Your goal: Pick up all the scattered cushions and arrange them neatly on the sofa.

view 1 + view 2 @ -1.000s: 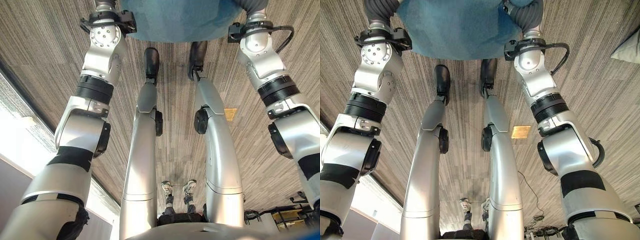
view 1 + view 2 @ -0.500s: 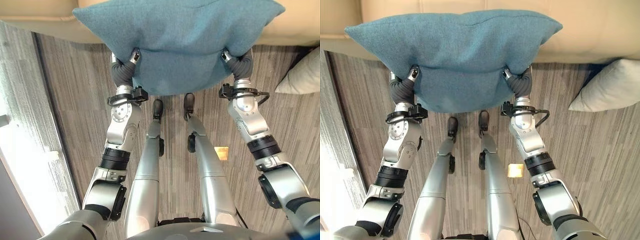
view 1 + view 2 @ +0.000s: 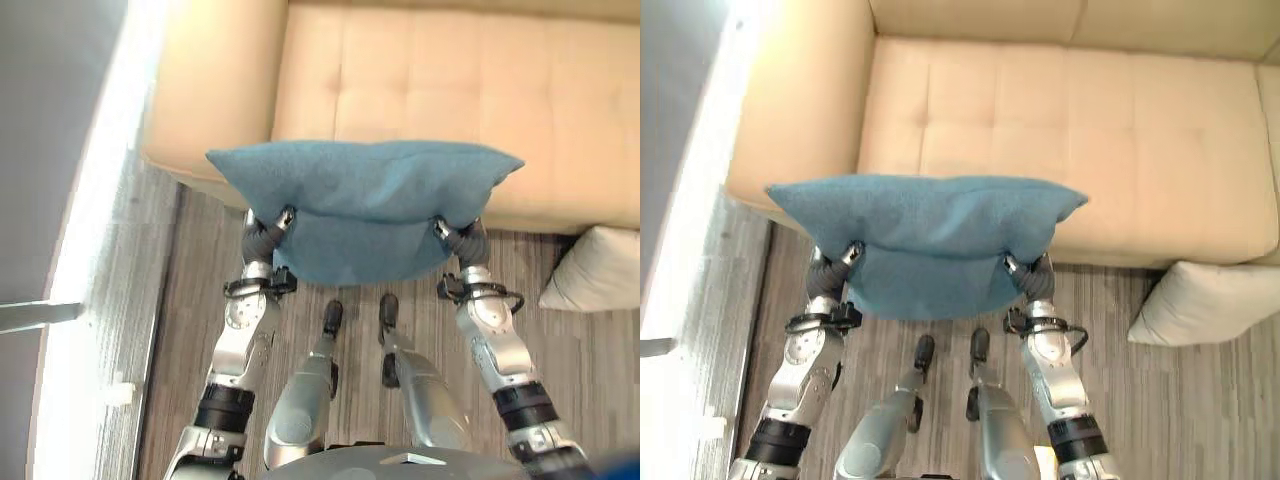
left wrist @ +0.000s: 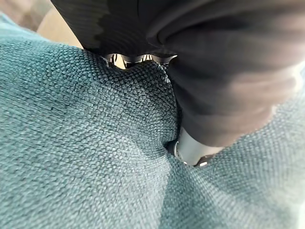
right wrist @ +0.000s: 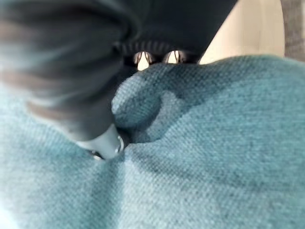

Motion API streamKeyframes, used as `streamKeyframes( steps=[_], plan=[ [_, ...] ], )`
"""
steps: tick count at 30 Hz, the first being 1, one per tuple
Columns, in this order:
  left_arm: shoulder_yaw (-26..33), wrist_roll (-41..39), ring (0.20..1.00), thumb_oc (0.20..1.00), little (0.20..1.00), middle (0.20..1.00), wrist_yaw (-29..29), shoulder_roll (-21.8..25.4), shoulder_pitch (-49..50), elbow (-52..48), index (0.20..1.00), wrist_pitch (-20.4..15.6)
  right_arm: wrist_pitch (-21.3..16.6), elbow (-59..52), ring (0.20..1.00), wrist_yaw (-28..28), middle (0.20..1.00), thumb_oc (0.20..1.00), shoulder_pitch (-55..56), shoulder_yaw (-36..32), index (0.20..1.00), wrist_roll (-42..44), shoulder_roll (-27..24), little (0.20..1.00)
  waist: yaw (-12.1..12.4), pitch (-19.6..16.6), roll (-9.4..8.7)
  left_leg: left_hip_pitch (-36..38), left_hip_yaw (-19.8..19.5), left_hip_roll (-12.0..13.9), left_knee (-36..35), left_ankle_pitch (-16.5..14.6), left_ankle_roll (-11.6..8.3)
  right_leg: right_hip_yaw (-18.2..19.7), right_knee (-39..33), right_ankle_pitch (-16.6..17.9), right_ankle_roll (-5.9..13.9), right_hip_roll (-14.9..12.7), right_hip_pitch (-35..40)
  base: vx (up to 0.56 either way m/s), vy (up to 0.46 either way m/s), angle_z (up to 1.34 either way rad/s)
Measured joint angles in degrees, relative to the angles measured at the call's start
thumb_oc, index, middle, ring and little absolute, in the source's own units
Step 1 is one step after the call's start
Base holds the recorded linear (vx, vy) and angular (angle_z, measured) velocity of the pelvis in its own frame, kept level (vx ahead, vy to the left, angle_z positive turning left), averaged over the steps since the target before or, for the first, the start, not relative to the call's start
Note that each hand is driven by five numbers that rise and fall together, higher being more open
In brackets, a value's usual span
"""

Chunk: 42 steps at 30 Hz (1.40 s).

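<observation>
Teal cushion [image 3: 365,205] hangs in the left eye view between both hands, held up over the wooden floor [image 3: 180,330] just in front of the beige sofa [image 3: 440,90]. Its upper edge overlaps the sofa's front edge. The left hand [image 3: 266,232] grips it at about 9 o'clock of the cushion, the right hand [image 3: 462,238] at about 3 o'clock; each pinches the lower fold of the fabric, with the thumb showing on the near face. A pale cushion [image 3: 592,285] lies on the floor at 4 o'clock of the teal one, against the sofa's base. The sofa's armrest [image 3: 215,80] stands at 11 o'clock.

From the right eye the same cushion [image 3: 925,235] spans the space between the two hands, its wide upper part spread level and its lower part sagging between them. The left hand [image 3: 828,275] and the right hand [image 3: 1032,280] are both clamped on the cloth. The pale cushion [image 3: 1205,305] rests at 3 o'clock, well apart from the right hand.

At the left wrist, teal weave [image 4: 86,143] bunches where the thumb [image 4: 190,149] digs into it, and the fingertips [image 4: 138,58] press into the cloth past the fold.

At the right wrist, the fabric [image 5: 209,143] is puckered round the thumb [image 5: 106,145], the fingertips [image 5: 143,59] closed against the far side.
</observation>
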Motion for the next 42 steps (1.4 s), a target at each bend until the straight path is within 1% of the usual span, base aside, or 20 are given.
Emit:
streamKeyframes(
  steps=[4, 8, 12, 13, 14, 16, 18, 21, 28, 31, 32, 33, 34, 35, 36, 38, 39, 40, 41, 42],
  plan=[
    [0.3, 0.0, 0.2, 0.2, 0.2, 0.2, -1.9, -0.7, 2.2, 0.1, 0.2, 0.4, 1.1, 0.2, 0.2, 3.2, 0.2, 0.2, 1.7, -2.3, 0.2, -0.2, -0.5, 0.2, 0.3, -3.5, 1.16, 4.6, -1.6, 0.3, -2.9, 0.7, -0.34, -1.1, -4.1, 0.5, 0.35, 0.3, 5.9, 0.14, -0.088, 0.2],
    [0.4, 0.0, 0.2, 0.2, 0.2, 0.2, -2.3, -0.8, 2.3, 0.2, 0.2, 0.4, 1.2, 0.2, 0.2, 4.5, 0.2, 0.2, 1.8, -3.2, 0.2, -0.6, -0.1, 0.2, 0.0, -7.6, 0.63, 6.5, -2.7, 0.8, -3.0, 0.3, -0.98, -2.3, -6.3, 0.4, 0.3, 0.9, 9.3, 0.09, -0.1, 0.18],
    [0.4, 0.1, 0.2, 0.2, 0.2, 0.2, -3.1, -1.1, 1.9, 0.5, 0.2, 0.3, 1.2, 0.2, 0.2, 5.3, 0.2, 0.2, 1.8, -4.3, 0.2, -0.6, -0.2, 0.2, -0.8, -8.9, 0.26, 7.2, -2.9, 0.9, -0.7, -0.2, -2.0, -3.4, -6.3, -0.7, 0.33, 1.1, 11.7, 0.06, -0.053, 0.15],
    [0.3, 0.2, 0.2, 0.2, 0.2, 0.2, -3.3, -1.3, 1.9, 0.7, 0.2, 0.3, 1.5, 0.3, 0.2, 5.4, 0.2, 0.2, 1.8, -4.3, 0.2, -0.6, -0.3, 0.2, -0.9, -9.0, 0.32, 7.1, -2.7, 1.4, -0.7, -1.4, -2.86, -3.6, -6.3, -0.7, 0.21, 1.5, 12.0, 0.15, -0.023, 0.16],
    [0.2, 0.6, 0.2, 0.2, 0.2, 0.2, -3.5, -1.3, 2.0, 1.9, 0.2, 0.3, 1.9, 0.3, 0.2, 5.7, 0.2, 0.2, 2.9, -4.6, 0.2, -1.1, -0.2, 0.2, -1.1, -9.4, -0.05, 7.1, -0.3, 1.2, 0.6, -2.4, -2.47, -4.4, -6.2, -1.0, -0.16, 1.4, 12.9, 0.15, -0.018, 0.16],
    [-0.3, 0.6, 0.2, 0.2, 0.2, 0.2, -3.9, -1.9, 2.8, 4.1, 0.2, 0.4, 2.1, 0.3, 0.2, 5.8, 0.2, 0.2, 5.1, -4.6, 0.2, -1.8, -0.3, 0.2, -1.5, -11.8, 0.42, 7.1, 2.4, 2.2, -0.1, -2.6, -2.21, -4.6, -6.1, -1.4, -0.52, 1.3, 12.7, 0.09, 0.014, 0.09],
    [-0.4, 0.6, 0.2, 0.2, 0.2, 0.2, -4.2, -2.2, 3.3, 4.1, 0.2, 0.4, 2.3, 0.3, 0.2, 5.9, 0.2, 0.2, 6.0, -4.6, 0.2, -2.2, -0.2, 0.2, -1.5, -12.0, 0.52, 7.0, 3.0, 1.9, 0.0, -2.1, -1.58, -4.6, -6.1, -1.1, -0.04, 1.2, 12.7, 0.1, 0.036, -0.02],
    [0.0, 1.8, 0.2, 0.2, 0.2, 0.2, -4.4, -2.6, 4.0, 4.6, 0.2, 0.4, 2.6, 0.3, 0.2, 5.9, 0.2, 0.2, 6.0, -4.4, 0.2, -2.2, -0.5, 0.2, -0.7, -12.3, 1.15, 5.7, 5.1, 1.1, 1.1, -2.0, -1.67, -1.9, -5.7, -0.4, 0.7, 0.5, 10.6, 0.1, 0.046, -0.31],
    [1.0, 2.2, 0.2, 0.2, 0.2, 0.2, -4.3, -2.3, 4.4, 4.5, 0.2, 0.8, 3.8, 0.2, 0.2, 5.8, 0.2, 0.2, 5.6, -2.8, 0.2, -2.2, -0.2, 0.2, 1.3, -12.4, 1.17, 11.3, 9.0, -0.3, -2.3, -2.3, 1.24, 3.3, -5.7, -0.2, 2.74, -0.8, 12.5, 0.16, 0.115, -0.39],
    [2.3, 2.3, 0.2, 0.2, 0.2, 0.2, -4.3, -2.0, 4.4, 4.3, 0.2, 0.8, 3.8, -0.2, 0.2, 5.9, 0.2, 0.2, 4.1, -1.7, 0.2, -2.3, 0.0, 0.2, 2.0, -12.5, 1.0, 11.9, 11.6, -0.8, -2.2, -2.9, 2.97, 6.1, -2.4, -0.8, 3.88, -1.3, 10.5, 0.08, 0.133, -0.46],
    [2.3, 2.3, 0.2, 0.2, 0.2, 0.2, -4.3, -1.8, 4.2, 4.3, 0.2, 0.8, 3.8, -0.2, 0.2, 5.9, 0.2, 0.2, 3.5, -1.7, 0.2, -2.4, 0.0, 0.2, 2.0, -12.4, 1.0, 11.8, 12.3, -1.1, -2.0, -3.1, 4.16, 6.6, 0.4, -0.9, 5.19, -1.1, 8.8, 0.07, 0.119, -0.54],
    [2.6, 2.3, 0.2, 0.2, 0.2, 0.2, -4.2, -1.8, 4.2, 4.3, 0.2, 0.8, 3.9, 0.1, 0.2, 5.9, 0.2, 0.2, 2.4, -1.4, 0.2, -2.4, -0.5, 0.2, 2.3, -12.2, 2.05, 11.4, 14.2, 0.8, -1.8, -2.7, 5.12, 6.6, 7.5, -1.5, 8.9, -0.3, 4.6, 0.1, 0.095, -0.51],
    [2.7, 2.3, 0.2, 0.2, 0.2, 0.2, -4.2, -1.6, 4.3, 4.2, 0.2, 0.8, 3.9, 0.1, 0.2, 5.9, 0.2, 0.2, 2.4, -1.2, 0.2, -2.5, 0.2, 0.2, 2.2, -12.2, 2.18, 11.6, 14.6, 1.3, -1.4, -3.0, 5.4, 5.8, 16.0, -4.5, 10.29, -0.4, 1.7, 0.15, 0.1, -0.44],
    [3.4, 2.4, 0.2, 0.2, 0.2, 0.2, -4.1, -0.8, 4.4, 4.3, 0.2, 0.8, 3.9, -0.2, 0.2, 6.0, 0.2, 0.2, 2.6, -1.1, 0.2, -2.8, 1.8, 0.2, 1.3, -11.7, 0.99, 13.5, 13.6, 0.7, -1.4, -5.0, 6.1, 5.5, 24.8, -4.5, 10.5, -1.2, -1.3, 0.25, 0.036, -0.16],
    [3.9, 2.4, 0.2, 0.2, 0.2, 0.2, -4.0, -0.6, 4.5, 4.4, 0.2, 0.8, 3.9, -1.1, 0.2, 6.0, 0.2, 0.2, 3.4, -0.7, 0.2, -2.8, 2.5, 0.2, 0.5, -11.7, 1.0, 14.5, 13.7, 0.6, -1.9, -5.2, 6.3, 3.6, 28.9, -5.1, 9.88, -2.2, -4.0, 0.26, -0.033, -0.1],
    [4.4, 2.4, 0.2, 0.2, 0.2, 0.2, -4.1, -0.4, 4.4, 4.5, 0.2, 0.5, 3.9, -2.0, 0.2, 6.0, 0.2, 0.2, 3.9, 0.3, 0.2, -2.8, 1.9, 0.2, 0.7, -11.8, -0.31, 15.0, 13.6, -0.3, -2.1, -6.1, 5.62, 2.3, 19.9, -5.7, 7.93, -3.2, -5.3, 0.3, -0.083, 0.02],
    [4.4, 2.4, 0.2, 0.2, 0.2, 0.2, -4.0, -0.7, 4.2, 5.2, 0.2, 0.5, 3.9, -2.0, 0.2, 6.0, 0.2, 0.2, 4.2, 0.5, 0.2, -2.8, 1.6, 0.2, 0.0, -11.5, -0.98, 14.8, 12.3, -0.8, -1.5, -7.2, 5.47, 2.9, 6.8, -4.8, 8.2, -3.2, -5.4, 0.31, -0.141, 0.44],
    [4.4, 2.4, 0.2, 0.2, 0.2, 0.2, -3.7, -0.8, 4.3, 5.5, 0.2, 0.7, 4.0, -1.7, 0.2, 6.0, 0.2, 0.2, 4.3, 0.4, 0.2, -2.9, 1.7, 0.2, -0.9, -10.9, -1.6, 15.4, 11.1, -1.2, -0.8, -8.2, 4.86, 2.9, 0.3, -3.7, 7.7, -3.4, -5.2, 0.35, -0.234, 1.06],
    [4.1, 2.5, 0.2, 0.2, 0.2, 0.2, -3.5, -1.4, 5.6, 5.5, 0.2, 1.0, 4.2, -0.1, 0.2, 6.0, 0.2, 0.2, 4.4, 0.4, 0.2, -3.1, 1.1, 0.2, -1.7, -11.2, -2.06, 18.3, 9.0, -0.3, -1.3, -9.2, 3.44, 2.7, 1.9, -1.7, 4.75, -2.6, -2.9, 0.35, -0.261, 1.2],
    [3.8, 2.7, 0.2, 0.2, 0.2, 0.2, -3.5, -1.3, 6.3, 5.2, 0.2, 1.0, 4.3, 0.7, 0.2, 6.0, 0.2, 0.2, 4.6, 0.1, 0.2, -3.4, 1.2, 0.2, -1.5, -12.4, -3.26, 20.2, 6.7, 0.0, -1.4, -10.5, 1.81, 3.1, 2.0, 1.2, 2.98, -1.7, 0.0, 0.29, -0.255, 1.13]
  ],
)
